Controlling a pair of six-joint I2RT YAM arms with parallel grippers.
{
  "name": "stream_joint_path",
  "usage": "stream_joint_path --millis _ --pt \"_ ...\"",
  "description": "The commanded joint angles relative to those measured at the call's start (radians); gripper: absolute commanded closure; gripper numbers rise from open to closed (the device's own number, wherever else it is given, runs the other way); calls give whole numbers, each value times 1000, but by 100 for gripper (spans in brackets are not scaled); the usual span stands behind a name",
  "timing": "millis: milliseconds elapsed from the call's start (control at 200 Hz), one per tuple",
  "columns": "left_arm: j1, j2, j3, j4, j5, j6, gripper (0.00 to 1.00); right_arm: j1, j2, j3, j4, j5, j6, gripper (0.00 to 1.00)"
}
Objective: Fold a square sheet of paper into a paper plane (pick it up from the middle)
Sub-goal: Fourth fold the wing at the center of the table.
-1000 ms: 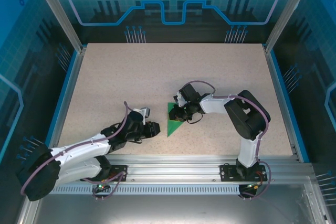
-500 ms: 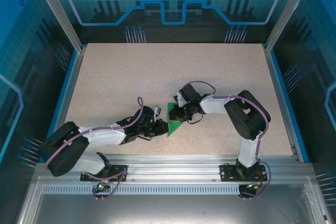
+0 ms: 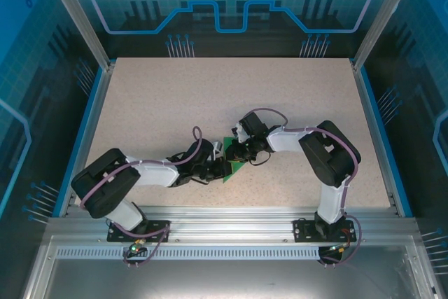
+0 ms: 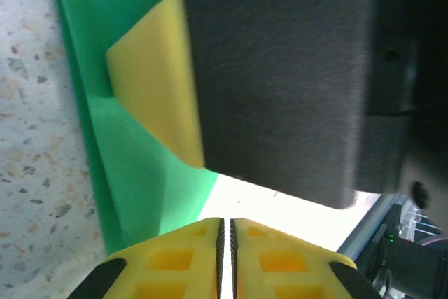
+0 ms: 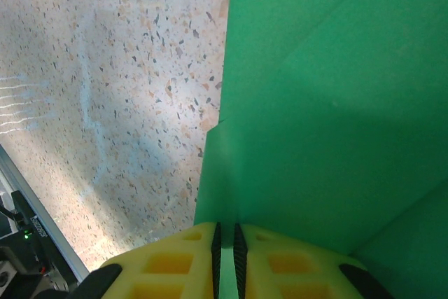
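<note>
The square sheet of paper (image 3: pixel 236 167) lies on the table near the middle front, folded into a bright-green pointed triangle. My right gripper (image 3: pixel 241 152) rests on its upper part. In the right wrist view the paper (image 5: pixel 329 103) shows folded layers, and a raised edge runs into the narrow slit of my right gripper (image 5: pixel 225 225), which is shut on it. My left gripper (image 3: pixel 225 166) reaches in from the left and meets the paper's left edge. In the left wrist view my left gripper (image 4: pixel 225 220) is shut with nothing seen between its pads. The paper (image 4: pixel 119 145) lies beyond to the left, and the right gripper's yellow finger (image 4: pixel 150 96) is close ahead.
The speckled table (image 3: pixel 175 103) spreads wide to the back and both sides. An aluminium rail (image 3: pixel 231 215) runs along the near edge by the arm bases. Blue-lit enclosure walls (image 3: pixel 91 124) border the table left, right and behind.
My left arm has stretched to the right, carrying its gripper from left of the paper up against the paper's edge, and its jaws have narrowed. The right arm and the paper have stayed put.
</note>
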Motion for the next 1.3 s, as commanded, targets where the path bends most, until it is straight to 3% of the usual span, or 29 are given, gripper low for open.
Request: stream_joint_path --millis 0,495,895,1295 --pt "7 37 6 21 24 -6 86 -5 35 -32 -29 49 5 84" --pt "6 75 -119 113 64 -75 85 -5 41 -25 -51 70 -3 84" --pt "6 35 -156 -9 95 -59 85 -5 54 -10 -70 84 -9 84" --pt "4 35 -101 -283 157 43 86 -5 53 -1 -85 87 -14 84"
